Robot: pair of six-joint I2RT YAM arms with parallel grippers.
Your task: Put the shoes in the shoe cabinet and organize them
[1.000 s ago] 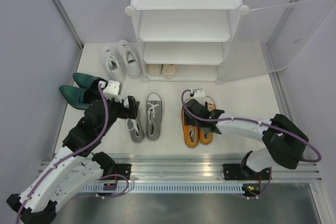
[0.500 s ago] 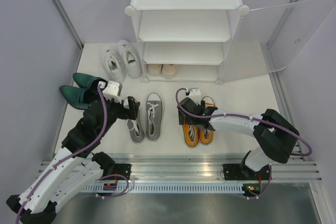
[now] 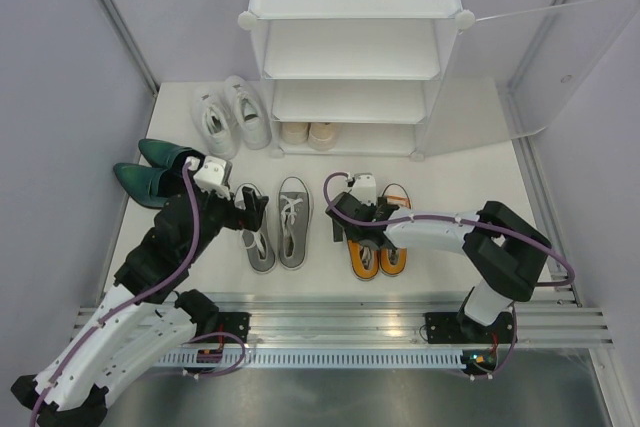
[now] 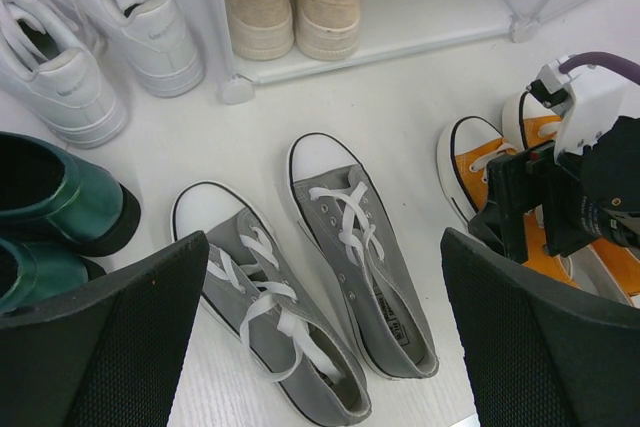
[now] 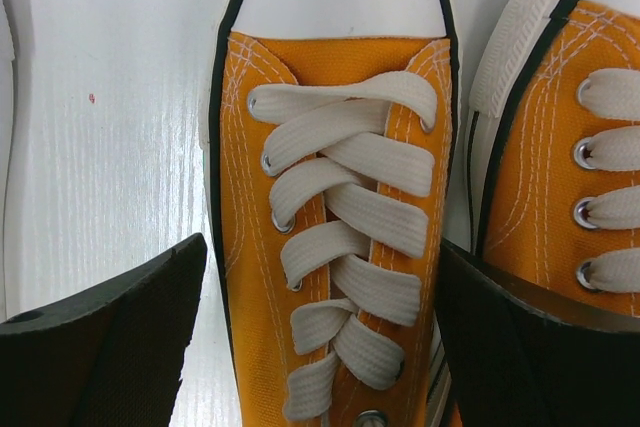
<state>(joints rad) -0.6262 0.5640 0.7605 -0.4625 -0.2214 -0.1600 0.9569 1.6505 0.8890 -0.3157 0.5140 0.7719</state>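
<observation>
Over the last second the left gripper (image 3: 250, 207) has not stirred: it hangs fully spread and empty over the grey canvas lace-ups (image 3: 278, 225). The right gripper (image 5: 322, 337) has swung leftward and widened its jaws; they now stand wide apart astride the left orange shoe (image 5: 335, 237), gripping nothing. In my judgement it is lining up a pick, not making one yet. Its right finger (image 5: 545, 347) sits over the neighbouring orange shoe (image 5: 590, 147), which lies close enough to foul the closing. Elsewhere on the floor are the green pointed shoes (image 3: 150, 172) and the white sneakers (image 3: 230, 115). Only the cream pair (image 3: 308, 133) is shelved, at the bottom of the shoe cabinet (image 3: 355, 17). Its frosted door (image 3: 520, 77) stands open at the right.
</observation>
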